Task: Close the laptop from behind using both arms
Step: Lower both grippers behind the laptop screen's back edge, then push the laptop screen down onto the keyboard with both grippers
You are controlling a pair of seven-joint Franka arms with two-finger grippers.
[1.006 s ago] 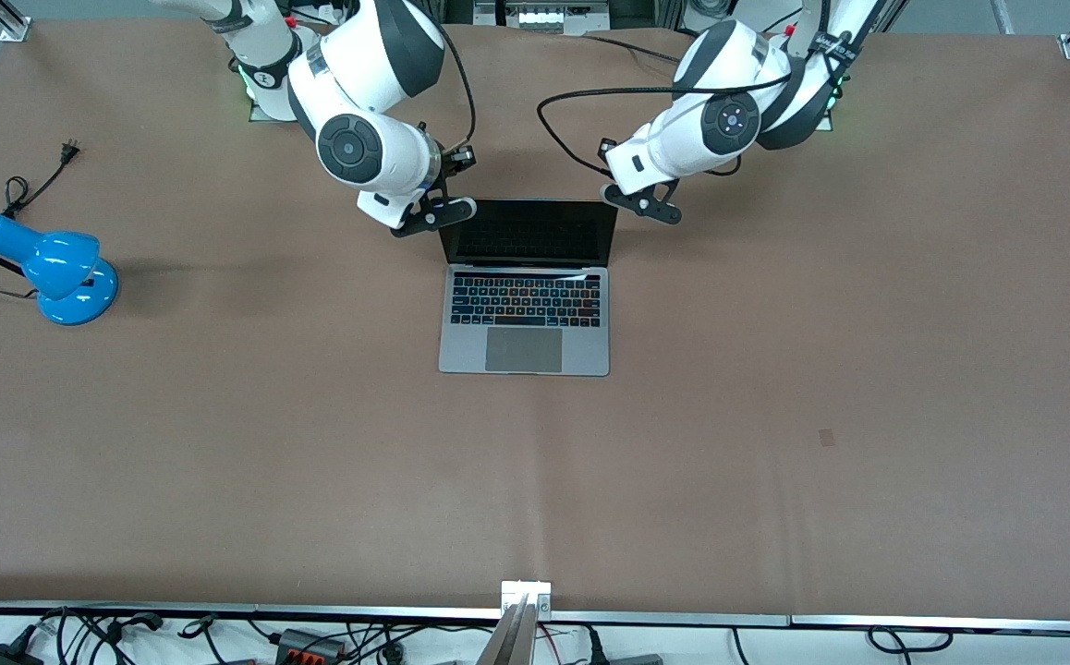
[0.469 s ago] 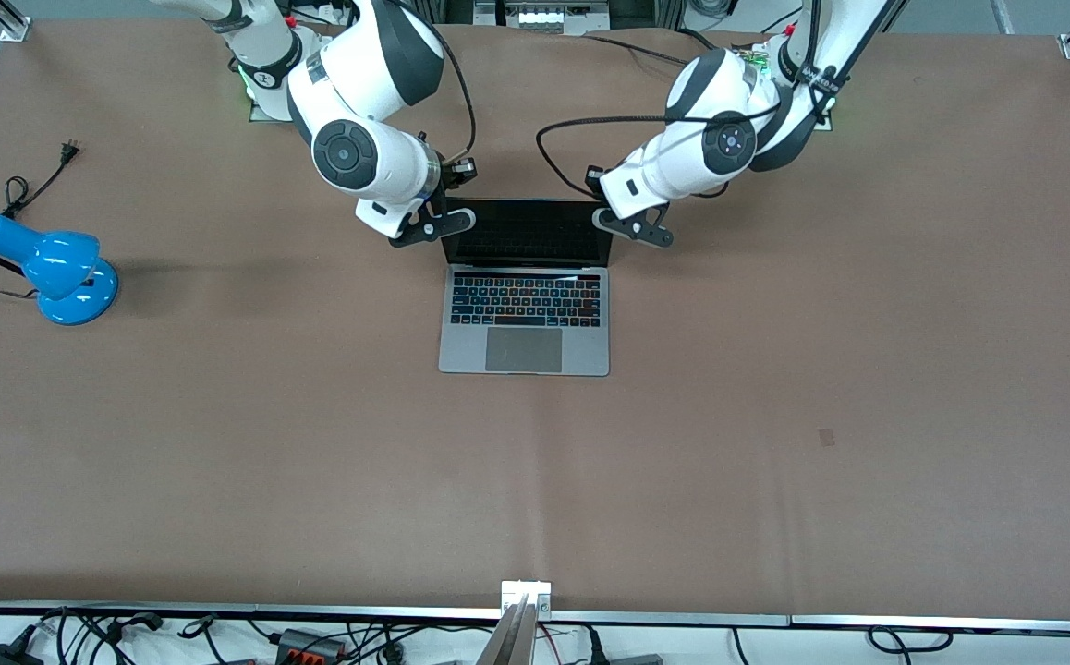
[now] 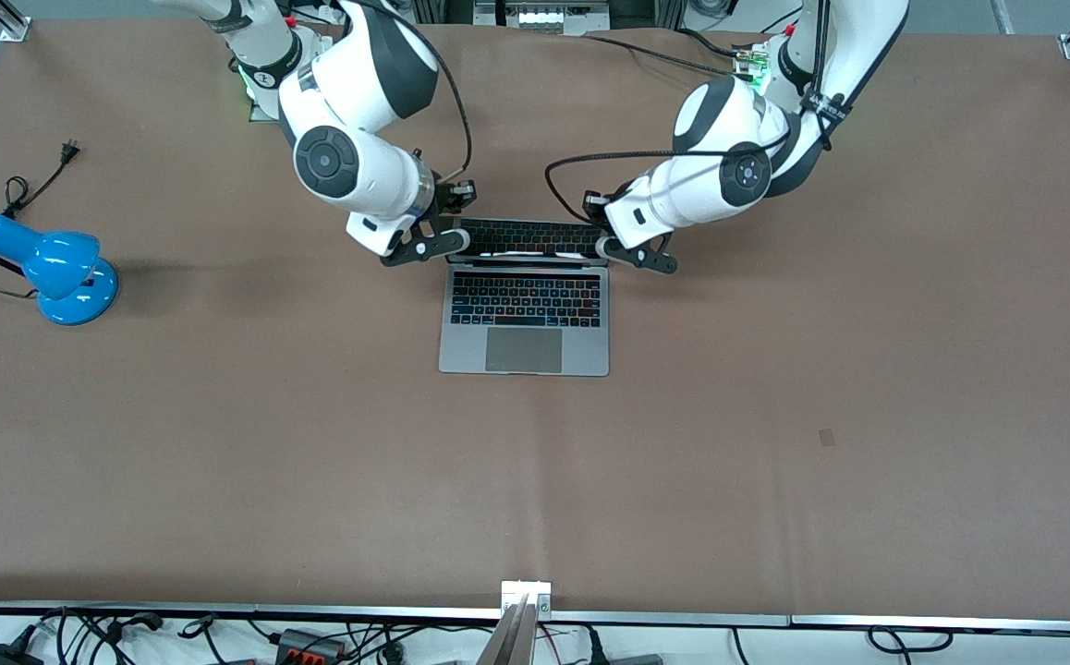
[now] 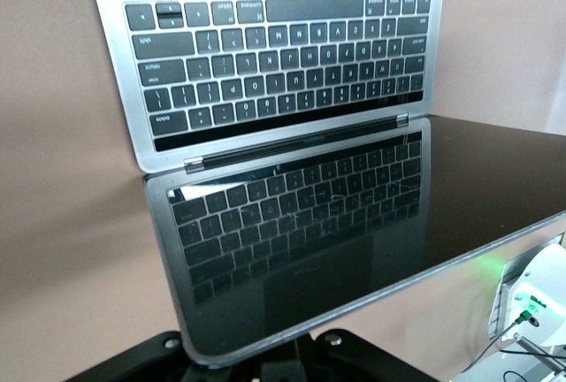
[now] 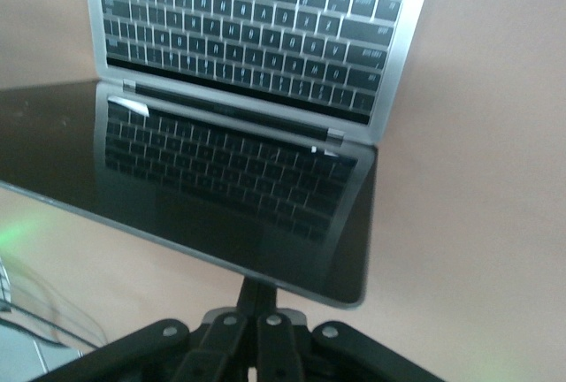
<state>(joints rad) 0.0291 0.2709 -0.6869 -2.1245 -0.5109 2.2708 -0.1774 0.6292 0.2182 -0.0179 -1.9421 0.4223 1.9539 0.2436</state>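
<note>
both black two-finger end effectors, the left end effector [image 3: 611, 249] and right end effector [image 3: 447, 242], have their fingers pressed together, gripping nothing, pushing the lid's top corners. the slim silver-grey laptop [image 3: 524, 319] sits mid-worktop, half folded. next: press the lid evenly down onto the keyboard.

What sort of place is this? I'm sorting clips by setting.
Probably a robotics lab: a brown-covered table framed by metal rails, two arms at a laptop, and loose cables and power adapters along the edge.
</note>
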